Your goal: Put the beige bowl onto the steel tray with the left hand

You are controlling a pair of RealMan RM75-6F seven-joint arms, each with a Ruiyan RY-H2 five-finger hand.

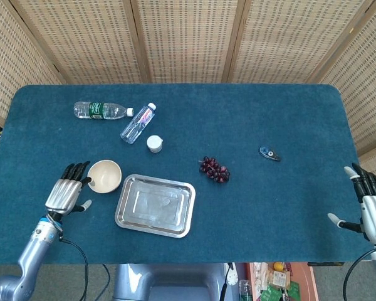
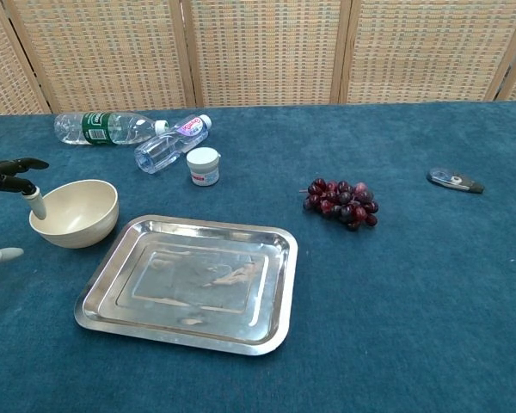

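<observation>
Counting one beige bowl [image 1: 104, 175], one steel tray [image 1: 155, 205], two bottles [image 1: 103, 111]; left hand [image 1: 67, 190] spread, empty beside bowl. Head view alone shows right hand [image 1: 371, 207], fingers released.

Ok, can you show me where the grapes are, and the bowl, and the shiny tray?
grapes [image 1: 214, 169], head view, middle of the dark red bunch.
beige bowl [image 2: 76, 210], chest view, inside of the bowl.
steel tray [image 2: 285, 284], chest view, right rim.

bowl [image 1: 104, 175] left of tray [image 1: 155, 205], grapes [image 1: 214, 169] right
</observation>
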